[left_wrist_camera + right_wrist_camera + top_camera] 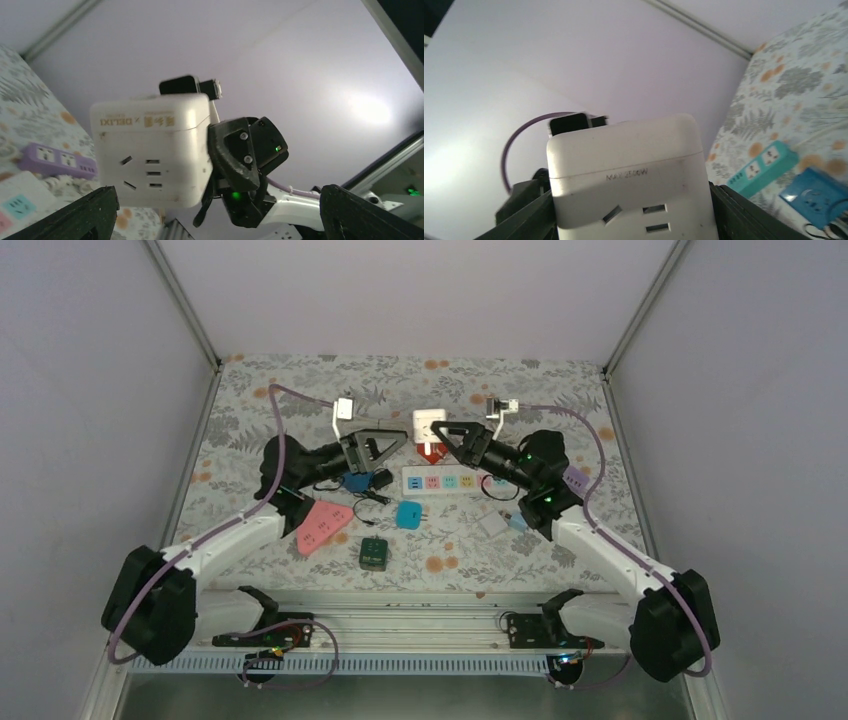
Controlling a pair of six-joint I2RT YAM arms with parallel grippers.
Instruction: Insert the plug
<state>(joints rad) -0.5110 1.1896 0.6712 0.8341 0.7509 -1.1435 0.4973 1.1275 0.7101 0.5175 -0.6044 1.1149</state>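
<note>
While the right end effector (443, 440) grips the white cube adapter (430, 423), held clear of the worktop (560, 390) at upper centre of the frame, the left end effector (388, 450) gapes released just to its left, facing its socket face. The white power strip (450, 481) lies just below in frame, nearer the right arm. The adapter's pins are hidden.

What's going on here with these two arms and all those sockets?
The right end effector is gripping a white cube socket, holding it up between the two arms. The left end effector faces it, open and empty. The cube's visible faces have nothing plugged in. A white power strip lies on the table below.
</note>
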